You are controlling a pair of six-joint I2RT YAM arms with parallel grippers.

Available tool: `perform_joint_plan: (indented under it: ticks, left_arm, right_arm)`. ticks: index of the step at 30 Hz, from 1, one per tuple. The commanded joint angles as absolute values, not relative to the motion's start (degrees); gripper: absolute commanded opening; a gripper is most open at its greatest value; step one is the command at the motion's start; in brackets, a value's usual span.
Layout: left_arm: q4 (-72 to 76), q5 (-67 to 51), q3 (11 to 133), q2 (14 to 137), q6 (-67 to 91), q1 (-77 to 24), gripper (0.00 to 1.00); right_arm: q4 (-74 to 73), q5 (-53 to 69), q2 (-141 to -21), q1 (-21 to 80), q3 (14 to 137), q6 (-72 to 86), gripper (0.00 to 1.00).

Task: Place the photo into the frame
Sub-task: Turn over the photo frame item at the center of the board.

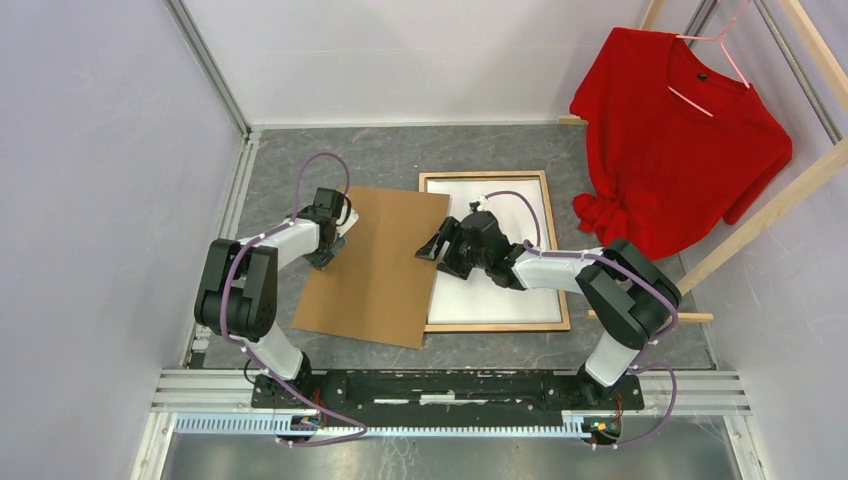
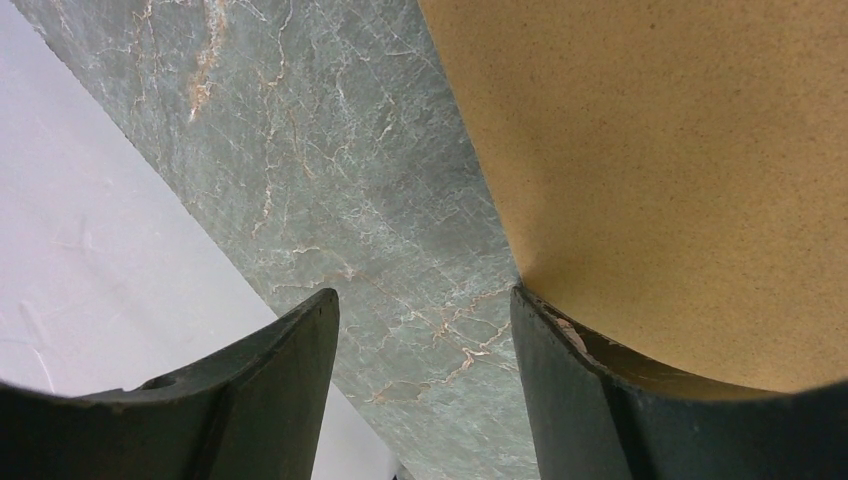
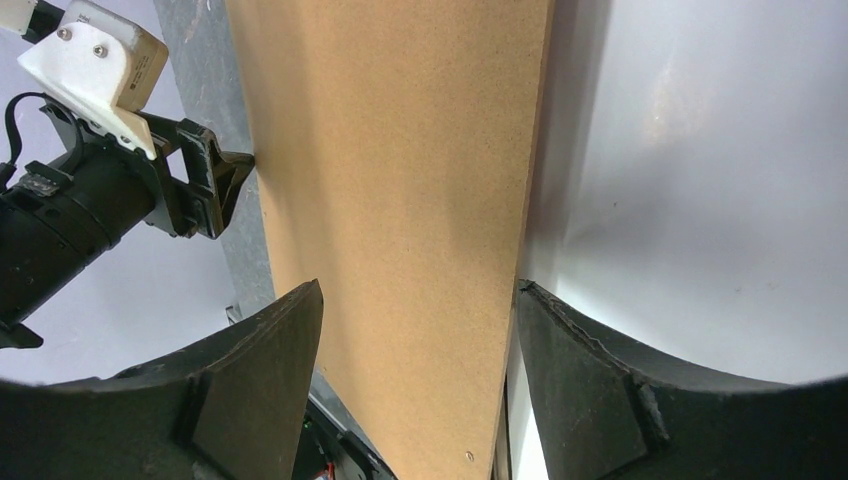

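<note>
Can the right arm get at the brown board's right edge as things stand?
Probably yes: the right gripper is open right at the brown board's right edge, where it overlaps the frame, and nothing lies between them.

Purple cables (image 1: pixel 322 158) trail white arms (image 1: pixel 290 238), black end effectors (image 3: pixel 418 290).

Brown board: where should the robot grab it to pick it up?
Probably the brown board's right edge, coming from the right. It lies flat and thin on the table, but that edge rests up on the frame, likely leaving room underneath for a pinch.
</note>
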State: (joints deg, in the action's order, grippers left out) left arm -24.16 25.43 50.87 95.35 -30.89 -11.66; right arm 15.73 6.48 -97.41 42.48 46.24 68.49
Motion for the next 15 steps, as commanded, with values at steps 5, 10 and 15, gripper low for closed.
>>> perform_joint_plan:
  ticks: [5,10,15]
  left_arm:
    - [-28.7,10.9,47.7,99.9,-24.6,-13.4,0.72]
    - [-28.6,11.3,47.5,99.9,-24.8,-13.4,0.71]
    - [-28.8,11.5,47.7,99.9,-24.8,-13.4,0.70]
  right_arm:
    - [17.3,8.0,-96.6,43.2,47.7,66.6,0.76]
    - [16.7,6.8,-95.6,43.2,46.3,66.0,0.75]
    - [15.5,5.8,-95.4,43.2,46.2,64.7,0.75]
